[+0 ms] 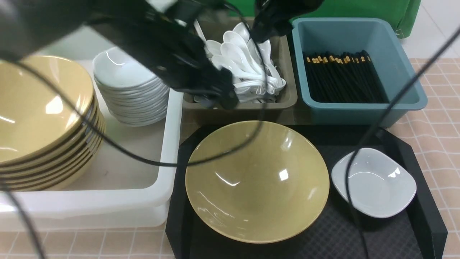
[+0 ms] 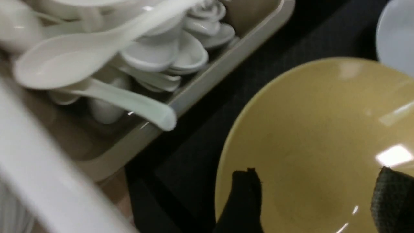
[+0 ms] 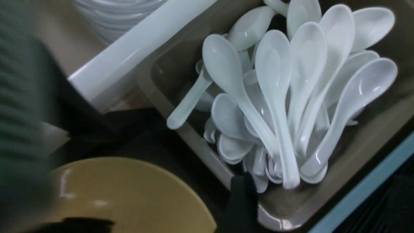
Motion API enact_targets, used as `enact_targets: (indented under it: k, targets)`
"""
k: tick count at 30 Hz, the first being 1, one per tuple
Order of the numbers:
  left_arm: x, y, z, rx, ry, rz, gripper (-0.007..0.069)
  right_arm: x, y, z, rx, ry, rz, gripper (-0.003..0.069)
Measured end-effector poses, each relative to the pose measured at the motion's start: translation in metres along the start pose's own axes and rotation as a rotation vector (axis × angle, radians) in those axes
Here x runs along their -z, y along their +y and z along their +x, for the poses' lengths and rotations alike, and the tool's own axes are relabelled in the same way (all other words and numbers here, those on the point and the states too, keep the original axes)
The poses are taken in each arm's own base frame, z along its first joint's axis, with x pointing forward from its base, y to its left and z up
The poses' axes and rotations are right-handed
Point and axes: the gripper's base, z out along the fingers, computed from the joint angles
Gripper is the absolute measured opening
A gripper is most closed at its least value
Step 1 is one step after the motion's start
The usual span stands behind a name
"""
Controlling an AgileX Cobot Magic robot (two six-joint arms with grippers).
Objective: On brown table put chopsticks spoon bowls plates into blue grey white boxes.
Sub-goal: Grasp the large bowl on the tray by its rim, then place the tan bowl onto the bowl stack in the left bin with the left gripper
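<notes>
**Both tools open; one bowl and one plate sit on the black tray**

You have the left tool (image 2: 315, 197) open, with nothing between its fingers (image 2: 241, 200), which stand apart over the yellow bowl (image 2: 307, 139) in the left wrist view. Your right tool (image 3: 320, 197) is open and empty too, above the olive-grey box (image 1: 287, 86).

The yellow bowl lies on the black tray (image 1: 323, 241), its hollow facing up. Just beside it, on the robot's right, a single white plate (image 1: 381, 183) rests on the same tray.

To your left on the pinkish grid-patterned worktop (image 1: 438, 144), the large white tub (image 1: 169, 144) holds a tilted stack of yellow bowls (image 1: 43, 111) and, beside it, a tilted stack of white plates (image 1: 125, 86). Farther right, the olive-grey box carries a jumbled heap of white spoons (image 1: 237, 54); you can see one handle (image 3: 186, 106) reaching over its rim. Next to that box, your teal-blue box (image 1: 406, 79) contains the black chopsticks (image 1: 341, 79), lying side by side with their gold bands toward the far end. Both smaller boxes are beyond the tray. Dark cables (image 1: 143, 160) cross the front view, and a green panel (image 1: 370, 9) shows behind the boxes.
</notes>
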Motion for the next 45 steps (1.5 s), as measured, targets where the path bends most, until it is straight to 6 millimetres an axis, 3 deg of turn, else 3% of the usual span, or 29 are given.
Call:
enact_targets:
  k: [3,7,11,15,20,24,28,31,33,35,36,37,40,41,42,43,44,45]
  targets:
    - [-0.040,-0.009,-0.008,-0.051,0.134,-0.062,0.0460,0.037,0.008,0.013,0.018,-0.009,0.003,0.0501]
    - [-0.072,-0.003,-0.006,-0.050,0.235,-0.148,0.0460,0.056,0.016,0.034,0.055,0.025,-0.007,0.0455]
    - [-0.091,0.004,-0.002,-0.045,0.284,-0.184,0.0460,0.057,0.021,0.051,0.069,0.071,-0.021,0.0418]
    - [-0.095,0.006,-0.003,-0.055,0.286,-0.200,0.0460,0.048,0.023,0.062,0.077,0.122,-0.039,0.0390]
    - [-0.111,0.004,0.004,-0.009,0.335,-0.147,0.0442,0.043,0.024,0.066,0.082,0.143,-0.047,0.0367]
    - [-0.127,0.000,0.013,0.036,0.406,-0.073,0.0322,0.043,0.024,0.066,0.105,0.142,-0.047,0.0349]
    - [-0.125,-0.005,0.013,0.065,0.410,-0.024,0.0209,0.043,0.024,0.066,0.123,0.142,-0.048,0.0325]
    - [-0.113,-0.009,0.007,0.079,0.376,-0.002,0.0136,0.043,0.024,0.066,0.149,0.141,-0.050,0.0281]
    - [-0.090,-0.011,-0.001,0.082,0.320,-0.002,0.0048,0.043,0.024,0.066,0.161,0.141,-0.050,0.0213]
    - [-0.068,-0.004,-0.006,0.093,0.265,-0.021,0.0017,0.043,0.024,0.066,0.162,0.137,-0.049,0.0174]
    - [-0.046,0.001,-0.008,0.121,0.217,-0.028,0.0008,0.043,0.024,0.065,0.162,0.128,-0.045,0.0146]
    - [-0.045,0.003,-0.008,0.124,0.217,-0.032,0.0008,0.043,0.024,0.065,0.162,0.127,-0.044,0.0138]
    - [0.025,0.031,-0.005,0.192,0.066,-0.074,0.0008,0.051,0.024,0.062,0.162,0.078,-0.027,0.0083]
    - [0.033,0.031,-0.005,0.197,0.045,-0.071,0.0008,0.051,0.024,0.062,0.163,0.075,-0.026,0.0079]
    - [0.066,0.040,0.002,0.242,-0.045,-0.070,0.0008,0.056,0.024,0.061,0.164,0.057,-0.019,0.0069]
    - [0.087,0.048,0.011,0.284,-0.093,-0.071,0.0008,0.059,0.024,0.060,0.165,0.043,-0.014,0.0066]
    - [0.092,0.048,0.012,0.289,-0.107,-0.072,0.0008,0.060,0.024,0.059,0.165,0.039,-0.013,0.0066]
    - [0.125,0.053,0.029,0.342,-0.186,-0.074,0.0008,0.065,0.024,0.058,0.166,0.026,-0.008,0.0066]
